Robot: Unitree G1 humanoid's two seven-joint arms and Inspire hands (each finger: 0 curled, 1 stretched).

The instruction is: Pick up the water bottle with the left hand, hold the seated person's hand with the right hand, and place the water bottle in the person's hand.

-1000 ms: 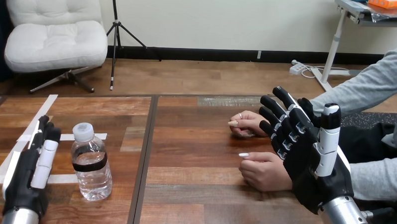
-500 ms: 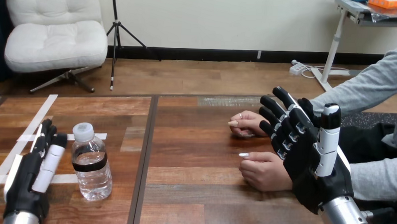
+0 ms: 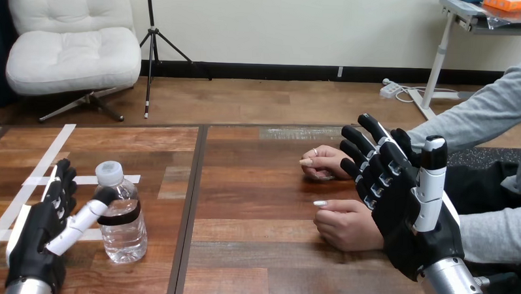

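At the near left, left hand: low over the table, palm turned toward the bottle, fingers straight and pointing to the far side, thumb spread wide to the right. Wide open, nothing gripped.
Left thumb: its tip lies at the left shoulder of the bottle, just below the cap; touching or a hair short, I cannot tell.
Bottle: upright on the table's left board, just right of the left hand. Clear plastic, water inside.
Cap: white, on the bottle.
Label: a black band round the bottle's middle; any print on it is too small to make out.
Tape: white strips flat on the left board, beside and behind the bottle.
Right hand: raised at the near right, palm toward the camera, fingers straight and fanned toward the far left. Open, holding nothing.
Person's near hand: loosely curled on the right board, just left of the right hand, which hides its wrist; contact cannot be told.
Person's far hand: resting on the table beyond, just left of the right hand's fingertips.
Sleeves: grey, coming in from the right.
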